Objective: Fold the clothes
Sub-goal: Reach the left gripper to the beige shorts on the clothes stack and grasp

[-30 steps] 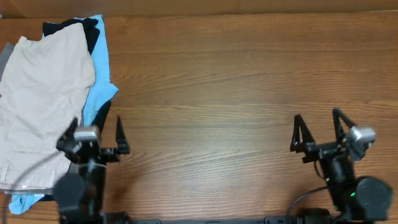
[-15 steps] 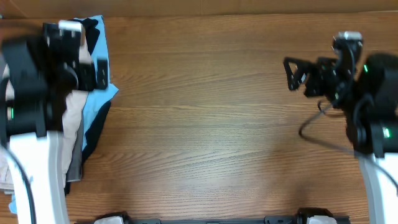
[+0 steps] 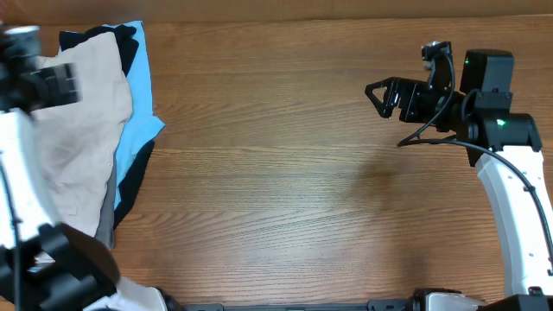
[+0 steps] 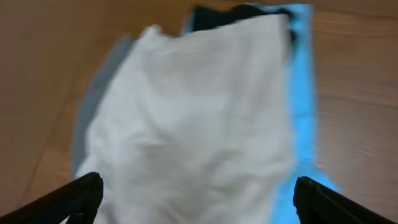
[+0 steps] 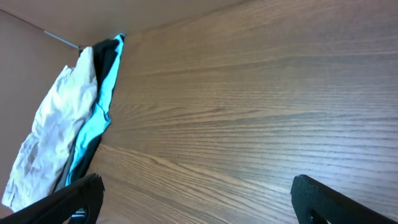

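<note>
Beneath the released left tool [image 4: 196, 183] lie the beige shorts [image 4: 199, 118], seemingly untouched; right tool [image 5: 196, 182] released.

The left arm [image 3: 19, 186] reaches along the left edge of the table [image 3: 276, 173] toward the far-left corner, blurred. The left gripper [image 4: 199, 202] has its fingers spread wide. The right arm [image 3: 511, 194] stands by the right edge. The right gripper [image 3: 383, 92] points left, fingers likewise wide apart.
</note>
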Motion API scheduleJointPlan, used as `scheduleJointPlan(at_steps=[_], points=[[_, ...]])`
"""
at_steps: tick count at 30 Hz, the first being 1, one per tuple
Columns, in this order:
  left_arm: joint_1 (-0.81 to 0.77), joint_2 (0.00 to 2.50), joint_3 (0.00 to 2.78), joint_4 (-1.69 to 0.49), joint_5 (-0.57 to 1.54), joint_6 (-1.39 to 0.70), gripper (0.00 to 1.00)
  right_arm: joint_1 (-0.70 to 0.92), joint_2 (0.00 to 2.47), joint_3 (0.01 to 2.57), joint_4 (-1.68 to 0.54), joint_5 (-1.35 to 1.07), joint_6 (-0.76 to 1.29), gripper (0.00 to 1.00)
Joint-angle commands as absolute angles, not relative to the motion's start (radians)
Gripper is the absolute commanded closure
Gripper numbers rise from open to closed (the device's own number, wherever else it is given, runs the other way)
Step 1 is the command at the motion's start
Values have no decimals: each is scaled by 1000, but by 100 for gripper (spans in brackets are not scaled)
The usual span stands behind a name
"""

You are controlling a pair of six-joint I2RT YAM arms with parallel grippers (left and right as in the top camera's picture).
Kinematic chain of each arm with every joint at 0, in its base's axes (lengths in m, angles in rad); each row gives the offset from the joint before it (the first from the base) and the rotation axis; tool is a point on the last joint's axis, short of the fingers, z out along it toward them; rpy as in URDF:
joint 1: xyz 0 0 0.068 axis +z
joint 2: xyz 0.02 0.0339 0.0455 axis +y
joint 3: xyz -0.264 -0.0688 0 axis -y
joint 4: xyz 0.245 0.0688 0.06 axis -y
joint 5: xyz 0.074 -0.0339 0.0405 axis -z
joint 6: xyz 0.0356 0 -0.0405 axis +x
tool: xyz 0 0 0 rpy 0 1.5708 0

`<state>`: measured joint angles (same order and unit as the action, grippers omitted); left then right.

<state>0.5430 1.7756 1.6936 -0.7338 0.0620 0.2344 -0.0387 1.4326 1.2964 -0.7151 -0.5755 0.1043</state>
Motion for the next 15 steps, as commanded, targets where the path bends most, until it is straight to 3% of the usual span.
scheduleJointPlan(at_steps=[1,15], points=[[657,1854,1719,-682,176,209,2,-39,1431,1324,-723,-597,99,0],[886,2156,1719,-580,293,214,12,-38,1431,1318,-862,-555,100,0]])
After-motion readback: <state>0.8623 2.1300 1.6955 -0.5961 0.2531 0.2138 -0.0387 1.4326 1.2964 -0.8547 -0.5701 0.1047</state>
